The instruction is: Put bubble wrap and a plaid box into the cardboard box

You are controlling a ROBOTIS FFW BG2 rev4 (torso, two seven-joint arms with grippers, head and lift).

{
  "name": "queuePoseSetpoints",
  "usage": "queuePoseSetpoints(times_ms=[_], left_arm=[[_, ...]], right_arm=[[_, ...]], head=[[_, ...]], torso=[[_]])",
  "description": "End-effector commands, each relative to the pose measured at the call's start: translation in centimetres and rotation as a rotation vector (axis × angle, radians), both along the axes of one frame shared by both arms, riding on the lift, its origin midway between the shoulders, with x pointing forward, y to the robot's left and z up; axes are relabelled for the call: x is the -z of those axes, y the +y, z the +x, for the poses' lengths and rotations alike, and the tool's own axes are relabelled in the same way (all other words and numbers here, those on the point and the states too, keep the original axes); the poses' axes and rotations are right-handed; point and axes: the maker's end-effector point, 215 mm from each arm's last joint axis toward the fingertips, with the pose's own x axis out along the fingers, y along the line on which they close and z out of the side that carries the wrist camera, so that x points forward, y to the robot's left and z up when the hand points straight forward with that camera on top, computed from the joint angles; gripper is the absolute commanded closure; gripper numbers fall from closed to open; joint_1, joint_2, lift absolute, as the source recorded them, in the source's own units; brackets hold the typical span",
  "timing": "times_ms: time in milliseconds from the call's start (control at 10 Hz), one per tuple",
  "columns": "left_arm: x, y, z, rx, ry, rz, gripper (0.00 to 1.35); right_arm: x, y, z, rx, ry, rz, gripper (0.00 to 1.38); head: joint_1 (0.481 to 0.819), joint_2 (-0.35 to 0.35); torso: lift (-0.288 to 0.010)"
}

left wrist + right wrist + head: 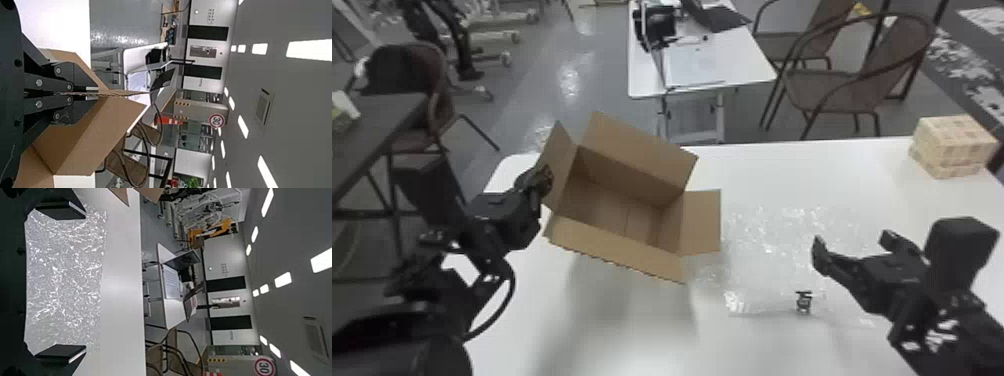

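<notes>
My left gripper [536,182] is at the left flap of the open cardboard box [627,220], which is tilted with its opening toward me. In the left wrist view the left gripper [84,93] is shut on that flap, seen edge-on between its fingers. Clear bubble wrap [772,255] lies on the table right of the box. My right gripper [852,242] is open above the wrap's right part; in the right wrist view the right gripper [62,284] has its fingers wide apart, with bubble wrap [64,274] showing between them. The plaid box [952,145] sits at the table's far right corner.
The white table [807,170] has its far edge just behind the cardboard box. A small dark object [803,301] is at the near edge of the bubble wrap. Beyond stand a second table [742,65] with equipment and some chairs [847,90].
</notes>
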Motion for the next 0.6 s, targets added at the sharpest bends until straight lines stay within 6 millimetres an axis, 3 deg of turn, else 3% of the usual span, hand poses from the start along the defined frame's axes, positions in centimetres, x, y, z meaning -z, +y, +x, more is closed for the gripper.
queuePoseSetpoints(times_ms=[0,300,500], left_arm=[[0.0,-0.1,0.2,-0.003,0.001,0.009,1.23],[0.0,-0.7,0.5,0.0,0.004,0.023,1.23],[-0.1,-1.0,0.6,0.002,0.002,0.027,1.23]], right_arm=[[-0.2,0.2,1.4,-0.047,0.142,-0.053,0.1],[-1.4,0.2,3.7,-0.091,0.312,-0.117,0.1],[-1.0,-0.5,3.7,-0.072,0.435,-0.151,0.1]], head=[[0.695,0.131],[0.695,0.131],[0.695,0.121]], torso=[[-0.109],[-0.109],[-0.109]])
